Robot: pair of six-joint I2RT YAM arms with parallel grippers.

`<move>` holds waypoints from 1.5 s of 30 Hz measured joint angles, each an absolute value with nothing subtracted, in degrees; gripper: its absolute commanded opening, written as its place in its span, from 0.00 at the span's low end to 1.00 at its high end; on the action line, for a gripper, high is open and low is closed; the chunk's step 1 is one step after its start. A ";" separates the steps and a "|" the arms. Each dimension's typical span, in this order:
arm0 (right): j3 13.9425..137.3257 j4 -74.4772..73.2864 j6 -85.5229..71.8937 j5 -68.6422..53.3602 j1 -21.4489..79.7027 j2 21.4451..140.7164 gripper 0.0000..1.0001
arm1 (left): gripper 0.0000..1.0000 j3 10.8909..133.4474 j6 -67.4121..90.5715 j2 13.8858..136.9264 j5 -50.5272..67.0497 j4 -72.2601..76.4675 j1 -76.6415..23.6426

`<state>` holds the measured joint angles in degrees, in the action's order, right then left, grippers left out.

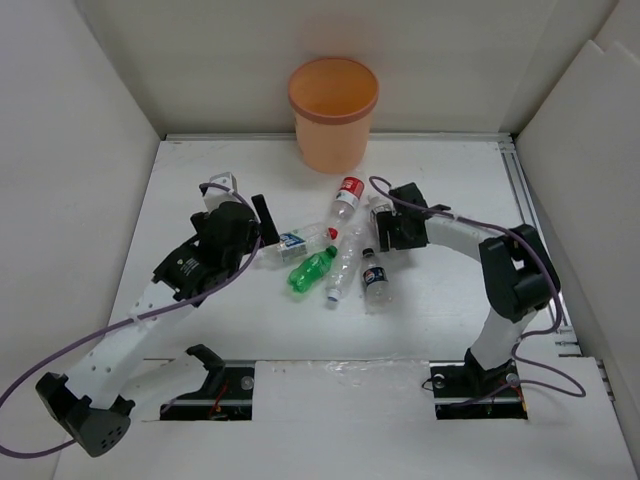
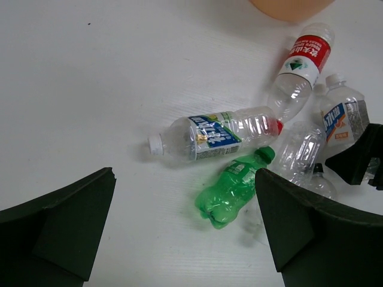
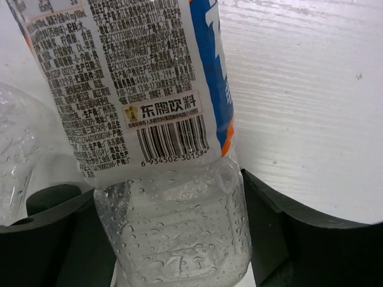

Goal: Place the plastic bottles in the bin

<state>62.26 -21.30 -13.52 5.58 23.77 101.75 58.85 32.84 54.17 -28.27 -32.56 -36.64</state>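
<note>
- Right gripper [image 3: 167, 188]: closed onto the clear lower body of the orange-and-blue-label bottle [image 2: 342, 113], with one finger against each side. The bottle's wall carries droplets and its cap is white. In the left wrist view it lies to the right of the other bottles.
- Left gripper [image 2: 185, 239]: jaws wide apart and holding nothing. It hangs above the tabletop [image 1: 460, 170] on the left side of the bottle cluster.
- Bin [image 1: 333, 115]: upright at the far edge of the tabletop, mouth open upward. The visible inside shows only its orange wall.
- Red-label bottle [image 1: 346, 195]: lies nearest the bin, just in front of it. Its red cap points towards the blue-and-green-label bottle [image 2: 209, 136].
- Blue-and-green-label bottle: on its side, clear, with a white cap at its left end.
- Green bottle [image 2: 230, 191]: on its side just below the blue-and-green-label bottle, green cap up against it.
- Crumpled clear bottle [image 2: 299, 152]: lies between the green bottle and the dark-label bottle [image 1: 373, 275].
- All six bottles are outside the bin, grouped mid-tabletop.
</note>
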 measured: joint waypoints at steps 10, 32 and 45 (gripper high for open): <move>59.02 -22.46 -15.20 5.56 19.20 88.68 0.00 | 0.97 61.69 34.87 58.72 -20.29 -28.36 -36.62; 59.77 -14.22 -16.10 -26.59 30.87 61.12 0.00 | 1.00 77.28 33.89 80.84 20.29 8.21 -40.42; 61.47 -12.34 -17.02 -23.88 33.85 63.66 0.97 | 0.00 76.55 36.64 81.71 19.44 10.70 -40.42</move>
